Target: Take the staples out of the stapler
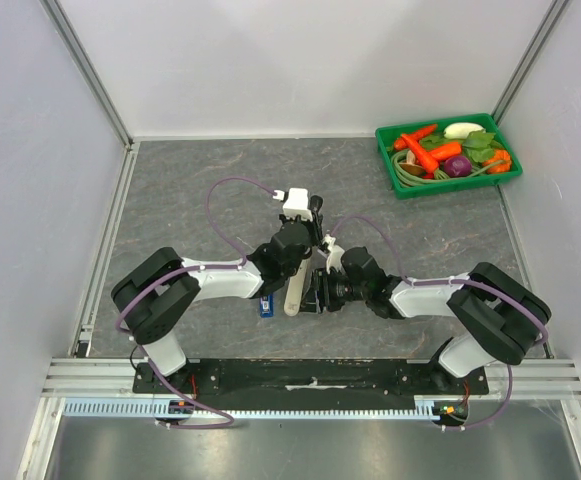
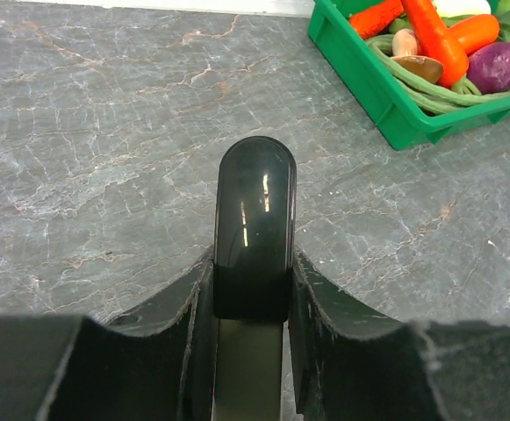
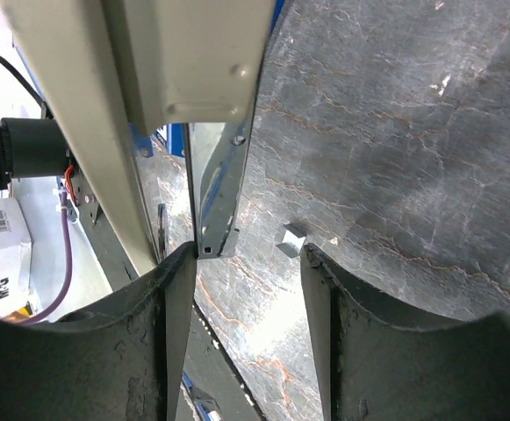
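The stapler (image 1: 294, 287) has a cream body and is held open between the two arms, above the table. My left gripper (image 1: 296, 243) is shut on its glossy black end (image 2: 255, 219), with a finger pressed on each side. In the right wrist view the cream body (image 3: 184, 61) fills the upper left and the metal staple rail (image 3: 218, 189) hangs from it. My right gripper (image 3: 246, 263) is open, and the rail's tip is just by its left finger (image 3: 171, 307). A small silver clump of staples (image 3: 290, 241) lies on the table.
A green tray (image 1: 450, 187) of toy vegetables stands at the back right and also shows in the left wrist view (image 2: 369, 79). A small blue part (image 1: 266, 306) sits by the stapler's near end. White walls enclose the grey table.
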You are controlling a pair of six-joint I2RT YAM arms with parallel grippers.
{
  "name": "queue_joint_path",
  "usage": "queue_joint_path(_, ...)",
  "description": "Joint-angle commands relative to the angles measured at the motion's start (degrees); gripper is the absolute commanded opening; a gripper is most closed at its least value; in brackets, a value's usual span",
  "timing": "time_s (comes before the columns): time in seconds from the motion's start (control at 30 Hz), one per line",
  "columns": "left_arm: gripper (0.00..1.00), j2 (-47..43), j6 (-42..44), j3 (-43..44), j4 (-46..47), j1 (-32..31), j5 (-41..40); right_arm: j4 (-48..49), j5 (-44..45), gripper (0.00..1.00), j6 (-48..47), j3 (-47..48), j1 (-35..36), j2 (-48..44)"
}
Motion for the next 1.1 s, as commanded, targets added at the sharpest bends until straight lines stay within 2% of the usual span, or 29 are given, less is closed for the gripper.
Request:
queue_joint_path(0.0,0.02,1.32,4.54,0.45,-4.59,-3.21,0.32,7.27,4.11,0.58,-1.12,4.13,-1.0,-2.97)
queue_joint_path(0.3,0.02,-2.89,6.74,2.47,-7.84,-3.39,5.41,-1.78,8.24,0.55,-4.89,6.16,-1.0,-8.86)
queue_joint_path(0.47,0.02,-7.28,7.35,3.17,-10.39,-3.39,8.13,-8.89,13.42,0.53,-7.44,7.12,-1.0,-14.21)
queue_joint_path(0.67,0.02,-14.49,8.76,6.51,-16.8,-3.39,12.53,-15.14,17.47,0.53,-10.08,8.53,-1.0,-19.49)
queue_joint_path(0.83,0.02,-22.13,9.55,6.77,-20.41,-3.39,12.8,-21.2,20.46,0.54,-12.1,10.81,-1.0,-24.06)
queue_joint_path(1.07,0.02,-32.42,8.24,6.25,-26.47,-3.39,14.55,-30.52,31.35,0.5,-14.39,13.01,-1.0,-27.32)
